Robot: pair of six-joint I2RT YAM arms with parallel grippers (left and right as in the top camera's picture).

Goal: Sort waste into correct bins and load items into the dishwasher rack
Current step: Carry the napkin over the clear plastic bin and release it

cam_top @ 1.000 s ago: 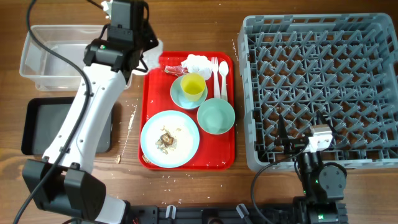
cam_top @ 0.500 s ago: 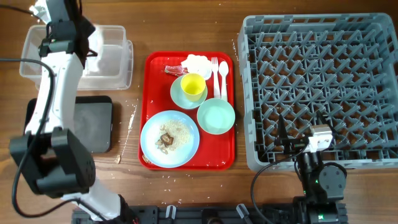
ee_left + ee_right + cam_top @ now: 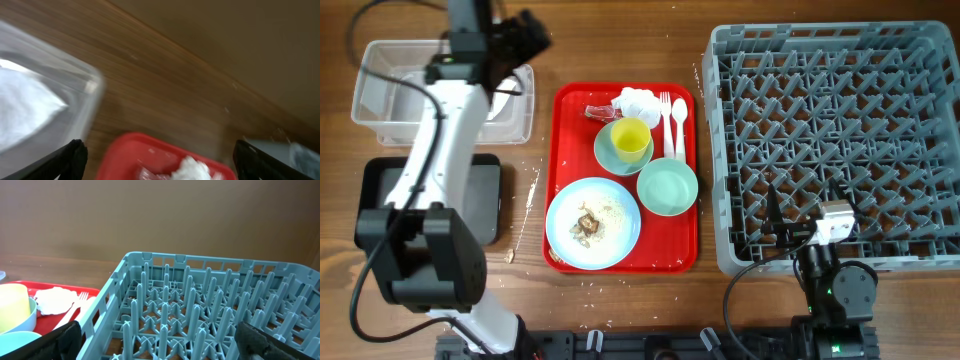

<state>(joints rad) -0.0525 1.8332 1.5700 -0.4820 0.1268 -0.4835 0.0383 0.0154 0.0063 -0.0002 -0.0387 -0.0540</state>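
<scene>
The left tool (image 3: 161,161) hangs wide open, empty, over a corner of the clear tub (image 3: 385,92). Beside it the red tray (image 3: 565,150) carries napkin (image 3: 638,100), plate (image 3: 612,212) and bowl (image 3: 667,186). The right tool (image 3: 160,342), wide and empty, faces the rack (image 3: 200,305).

No text, label, brand, number or sign can be read in any view. The small clear wrapper (image 3: 597,110), at eleven o'clock on the red tray (image 3: 565,150), is too small to show any print.
</scene>
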